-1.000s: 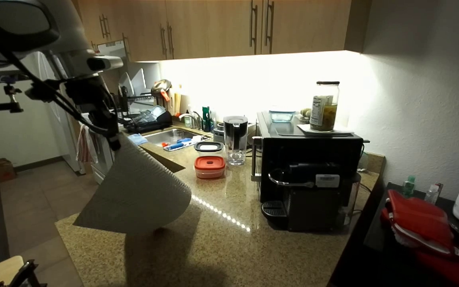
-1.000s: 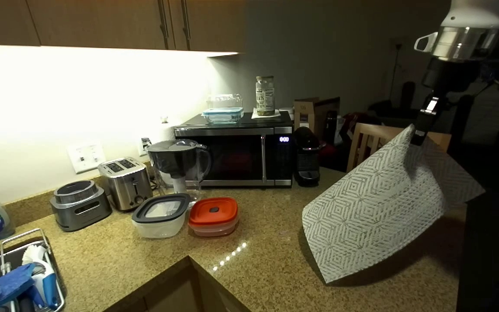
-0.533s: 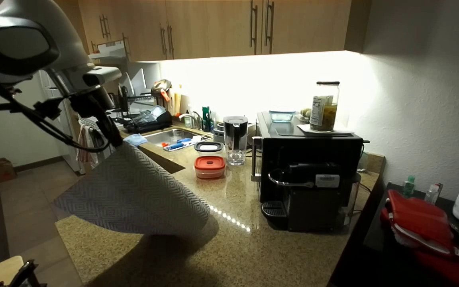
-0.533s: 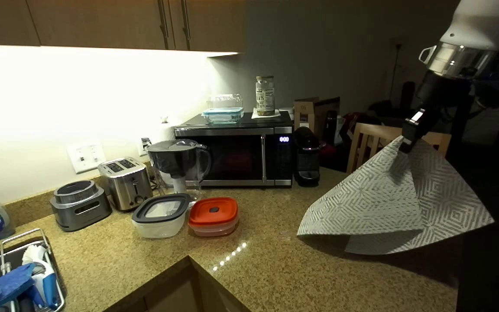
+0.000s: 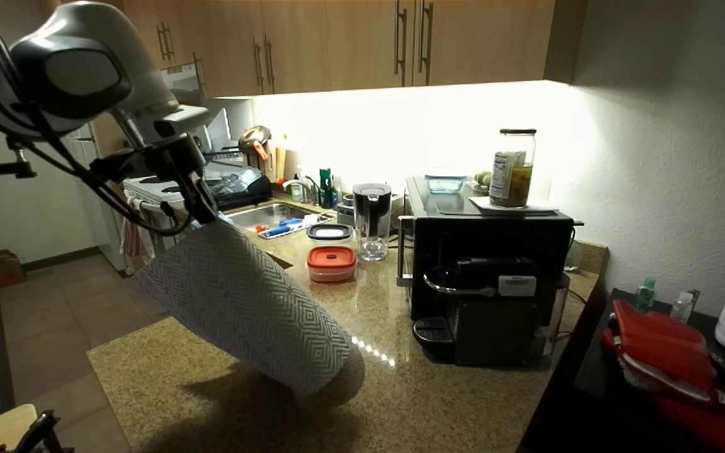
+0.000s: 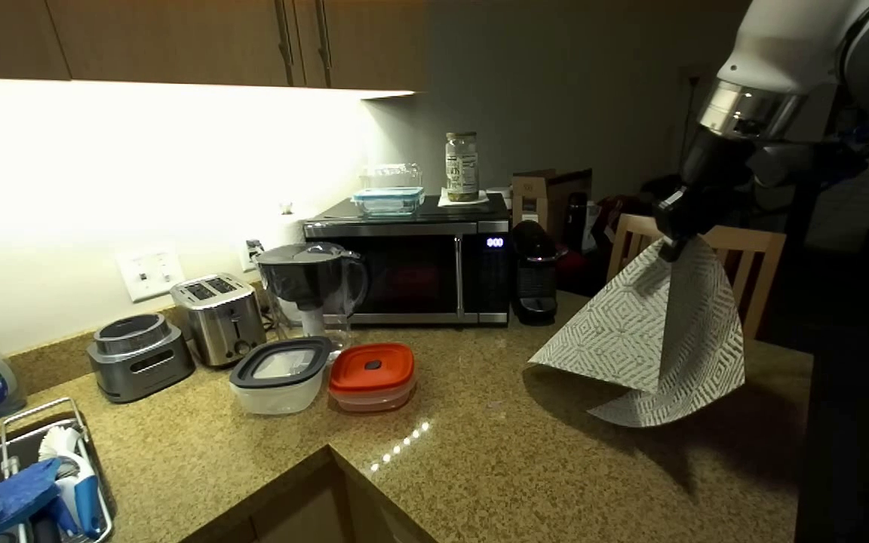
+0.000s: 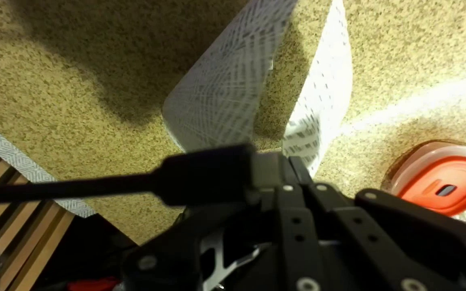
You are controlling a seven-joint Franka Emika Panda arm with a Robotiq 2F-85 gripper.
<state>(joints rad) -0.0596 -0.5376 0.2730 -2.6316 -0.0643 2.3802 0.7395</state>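
Note:
My gripper (image 5: 209, 217) is shut on the upper edge of a grey-white sheet (image 5: 255, 302) with a diamond pattern. In an exterior view the gripper (image 6: 668, 250) tilts down and the sheet (image 6: 615, 324) hangs from it in a curved fold, two flaps spread apart. In the wrist view the sheet (image 7: 225, 93) curls beyond the closed fingertips (image 7: 297, 163); the pinched part is mostly hidden. The sheet hangs over the granite counter (image 5: 413, 409) and casts a shadow; I cannot tell whether its lowest corner touches. A similarly patterned strip (image 7: 10, 153) shows along the counter edge.
A red-lidded container (image 6: 372, 377), a grey-lidded container (image 6: 281, 375) and a water pitcher (image 6: 314, 286) stand near the microwave (image 6: 404, 275). A coffee machine (image 5: 494, 308) stands beside it. The sink (image 5: 262, 216) lies further back. A wooden chair (image 6: 744, 249) stands behind the counter.
My gripper has moved further in over the counter, rightward in one exterior picture and leftward in the other, carrying the sheet. The sheet has swung and folded into a narrower curl.

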